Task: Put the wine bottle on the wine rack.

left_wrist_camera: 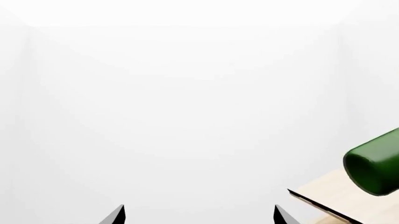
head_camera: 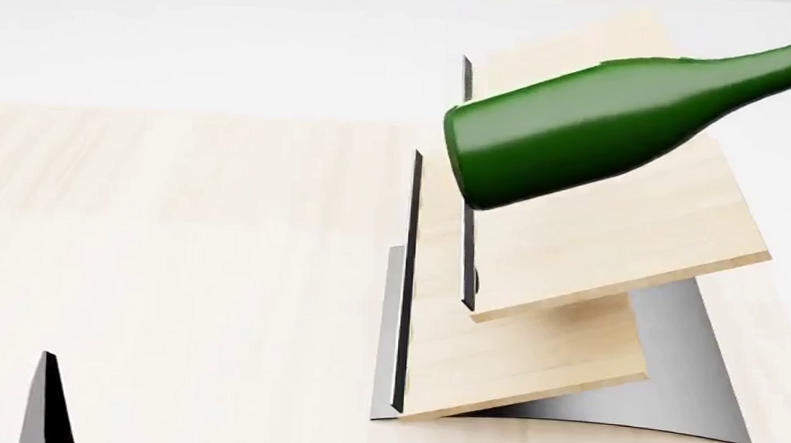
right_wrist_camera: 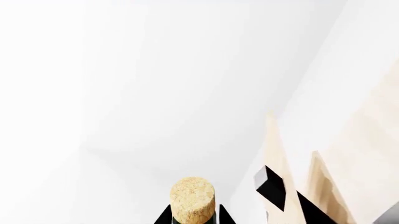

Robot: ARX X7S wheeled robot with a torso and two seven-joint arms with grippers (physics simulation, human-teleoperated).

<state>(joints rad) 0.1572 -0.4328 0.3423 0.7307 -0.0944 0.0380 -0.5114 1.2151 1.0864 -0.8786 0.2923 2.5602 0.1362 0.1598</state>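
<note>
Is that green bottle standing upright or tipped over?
Tipped: the wine bottle lies nearly sideways above the wine rack, neck angled upward.

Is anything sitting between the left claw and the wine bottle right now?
No. In the left wrist view the open left claw has only blank white background before the wine bottle, which lies off to one side above the wine rack.

The bottle (head_camera: 600,120) is glossy dark green glass, lit paler green along its upper side, and its cork (right_wrist_camera: 192,199) is speckled tan. The rack (head_camera: 594,250) has pale wood boards with faint grain and thin dark edges, over a grey metal base (head_camera: 688,394) shading darker beneath the boards. The surface (head_camera: 166,272) is light wood with soft grain. The left tool (left_wrist_camera: 198,215) shows black fingertips; the right tool (right_wrist_camera: 194,215) is black beside the cork.
</note>
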